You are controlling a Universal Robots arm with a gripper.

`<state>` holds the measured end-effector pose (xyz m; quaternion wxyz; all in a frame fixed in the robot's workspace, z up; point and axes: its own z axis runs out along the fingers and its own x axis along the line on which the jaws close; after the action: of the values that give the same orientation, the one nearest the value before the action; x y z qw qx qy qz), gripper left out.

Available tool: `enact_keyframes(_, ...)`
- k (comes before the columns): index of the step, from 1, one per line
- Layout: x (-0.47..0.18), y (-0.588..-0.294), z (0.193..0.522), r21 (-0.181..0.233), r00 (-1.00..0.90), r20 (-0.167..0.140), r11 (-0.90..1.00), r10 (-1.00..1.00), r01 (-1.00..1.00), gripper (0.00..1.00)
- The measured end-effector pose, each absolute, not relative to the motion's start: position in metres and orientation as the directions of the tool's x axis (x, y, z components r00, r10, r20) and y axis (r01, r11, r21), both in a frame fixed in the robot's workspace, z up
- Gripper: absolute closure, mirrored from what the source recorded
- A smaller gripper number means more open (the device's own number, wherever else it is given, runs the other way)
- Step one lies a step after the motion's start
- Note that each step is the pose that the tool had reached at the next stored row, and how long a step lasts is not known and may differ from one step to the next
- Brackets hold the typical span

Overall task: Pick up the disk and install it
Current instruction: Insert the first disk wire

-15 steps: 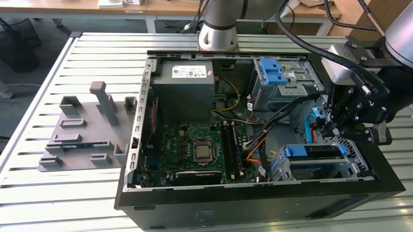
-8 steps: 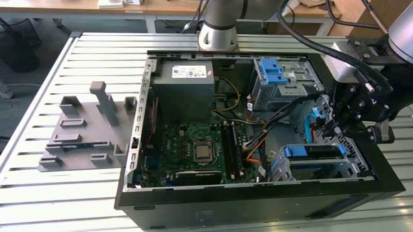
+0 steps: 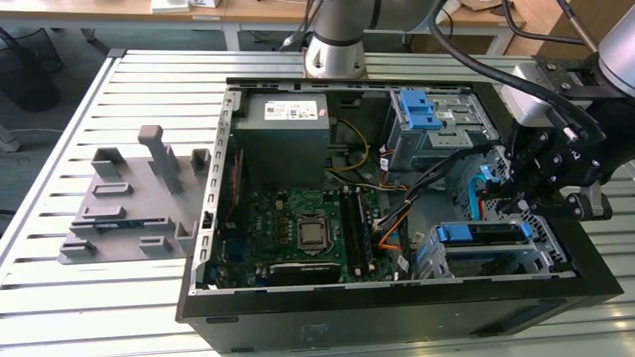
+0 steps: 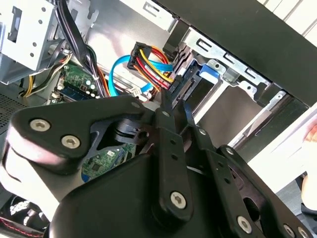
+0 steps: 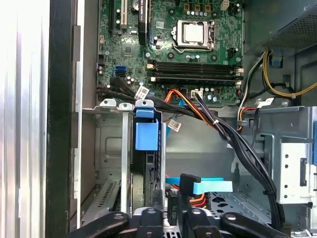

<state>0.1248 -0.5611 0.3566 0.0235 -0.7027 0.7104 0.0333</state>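
The disk [image 3: 483,233] stands on edge in the drive cage at the case's front corner, on the exterior view's right, its blue frame tab up. In the first wrist view the disk [image 5: 147,134] sits in a metal slot with its dark edge running down from the blue tab. My gripper [image 3: 540,197] hangs just above the case, a little beyond the cage toward the exterior view's right. In the first wrist view the gripper [image 5: 171,220] lies close to the disk's near end, beside a black plug on a blue cable [image 5: 213,187]. The second wrist view shows the gripper [image 4: 174,101] near coloured wires and the disk's blue frame [image 4: 205,72].
The open computer case [image 3: 397,309] lies on a slatted table [image 3: 149,82]. Inside are a grey power-supply box [image 3: 288,130], a blue latch on a silver cage [image 3: 427,111], the motherboard [image 3: 308,223] and loose cable bundles [image 5: 237,144]. A grey fixture [image 3: 134,201] stands on the exterior view's left.
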Motion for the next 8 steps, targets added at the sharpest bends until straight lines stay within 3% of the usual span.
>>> enact_keyframes(1, 0.1248, -0.5610, 0.3563, 0.014, -0.011, -0.080, 0.010, -0.997, -1.000, 0.75)
enact_keyframes(2, 0.1249, -0.5609, 0.3559, 0.014, -0.011, -0.080, 0.010, -0.997, -1.000, 0.69)
enact_keyframes(8, 0.1249, -0.5608, 0.3530, 0.004, -0.010, -0.080, 0.010, -0.997, -1.000, 0.69)
